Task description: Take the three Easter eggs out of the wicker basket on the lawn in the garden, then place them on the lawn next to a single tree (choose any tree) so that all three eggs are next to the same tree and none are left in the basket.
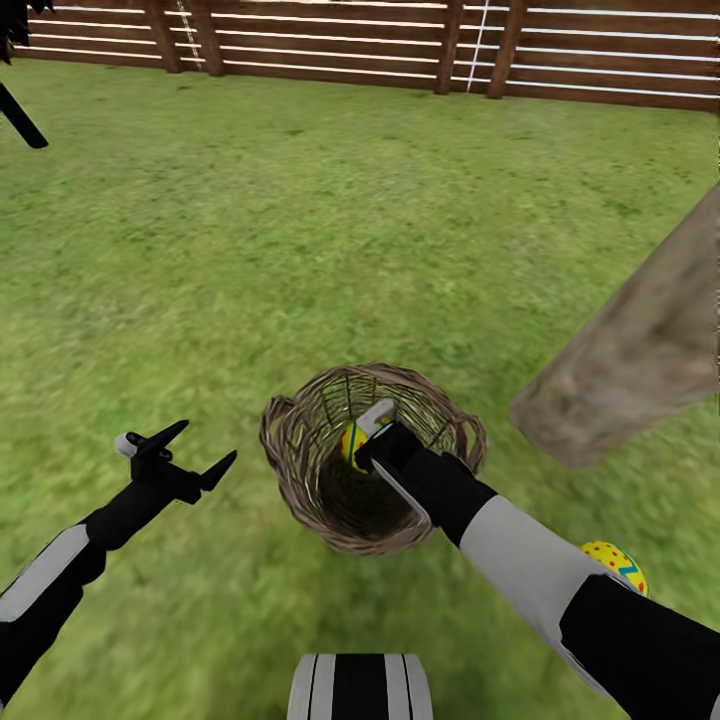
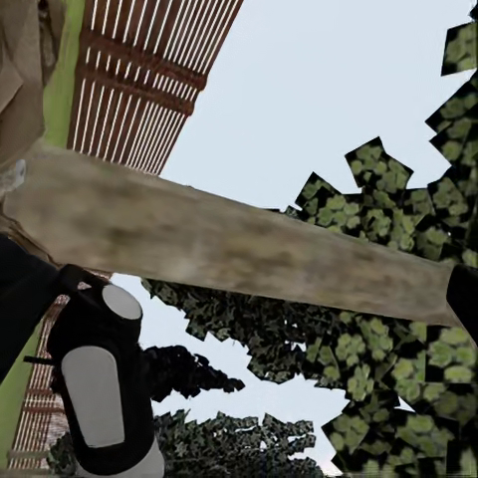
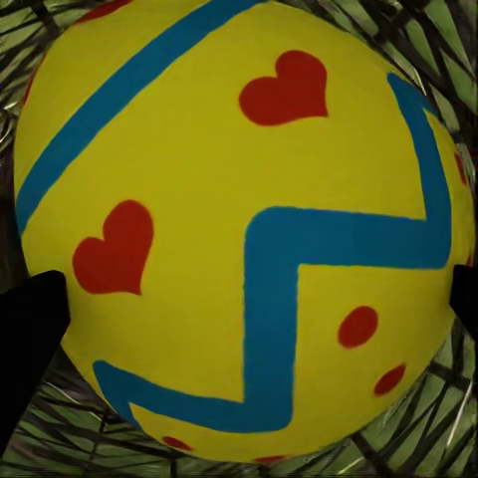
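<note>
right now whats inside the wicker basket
One yellow Easter egg sits inside the wicker basket, with the right claw reaching in around it. The arm and the dark bottom hide the rest, so I cannot tell if another egg lies there.

The wicker basket (image 1: 300,450) is woven of thin brown cane in an open weave, with a thick braided rim. The egg (image 3: 249,229) inside it looks smooth and matt, painted yellow with a blue zigzag and red marks. The lawn (image 1: 300,250) is mottled green grass. The tree (image 1: 640,350) trunk is rough, blotchy grey-brown bark. The fence (image 1: 400,40) is brown wooden slats.
</note>
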Motion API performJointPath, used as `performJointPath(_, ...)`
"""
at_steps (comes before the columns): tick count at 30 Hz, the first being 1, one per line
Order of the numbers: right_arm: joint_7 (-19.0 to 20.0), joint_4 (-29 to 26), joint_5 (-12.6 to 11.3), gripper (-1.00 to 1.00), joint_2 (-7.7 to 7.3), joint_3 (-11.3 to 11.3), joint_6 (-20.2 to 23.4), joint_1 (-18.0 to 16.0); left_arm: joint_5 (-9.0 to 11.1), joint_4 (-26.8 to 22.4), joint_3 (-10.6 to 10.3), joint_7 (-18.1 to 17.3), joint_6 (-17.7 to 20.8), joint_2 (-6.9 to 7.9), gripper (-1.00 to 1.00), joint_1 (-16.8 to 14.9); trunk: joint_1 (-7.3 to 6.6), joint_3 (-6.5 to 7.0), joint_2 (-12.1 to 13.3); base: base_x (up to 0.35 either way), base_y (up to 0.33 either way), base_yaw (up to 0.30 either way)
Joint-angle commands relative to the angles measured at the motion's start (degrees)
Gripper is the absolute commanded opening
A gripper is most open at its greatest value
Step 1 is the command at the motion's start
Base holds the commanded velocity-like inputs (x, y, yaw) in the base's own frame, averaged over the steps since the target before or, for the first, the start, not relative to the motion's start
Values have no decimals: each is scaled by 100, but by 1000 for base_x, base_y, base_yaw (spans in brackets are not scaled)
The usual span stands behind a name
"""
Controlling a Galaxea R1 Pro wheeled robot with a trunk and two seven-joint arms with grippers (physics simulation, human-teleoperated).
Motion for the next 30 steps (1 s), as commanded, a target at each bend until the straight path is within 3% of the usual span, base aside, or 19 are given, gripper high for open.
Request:
performJointPath(1,-53,-9,-63,-100,-1,19,28,-4,14,27,-17,-25,17,-19,100,-5,-3,19,0,0,0,0)
performJointPath(13,-20,-91,-72,-100,-20,19,321,-6,21,90,-20,-25,31,-27,100,-5,-34,285,16,-56,0,0)
performJointPath(15,261,-96,-72,-100,-100,16,421,-6,21,90,-20,-25,34,-27,100,-5,-39,329,19,-2,0,0)
performJointPath(16,599,-100,-69,-100,-190,4,439,-6,24,90,-20,-25,34,-27,100,-5,-42,352,20,0,0,0)
performJointPath(17,811,-101,-66,-100,-223,-57,444,-6,25,90,-20,-25,34,-27,100,-5,-44,374,21,0,0,0)
performJointPath(20,1283,-275,-55,-100,-350,-604,451,-6,30,90,-20,-25,34,-27,100,-5,-47,396,23,0,0,0)
performJointPath(23,1388,-673,-87,-100,-585,-733,471,-6,30,90,-20,-27,34,-31,100,-5,-47,396,23,0,0,0)
performJointPath(26,1390,-784,-526,-100,-733,-744,475,-6,30,86,-20,-25,34,-27,100,-5,-55,462,27,0,0,0)
performJointPath(27,1390,-885,-822,-100,-840,-745,498,-6,30,89,-20,-27,34,-27,100,-5,-57,485,28,0,0,0)
performJointPath(30,1390,-1325,-1367,-100,-1160,-741,773,-6,30,90,-20,-26,34,-29,100,-5,-65,551,32,0,0,0)
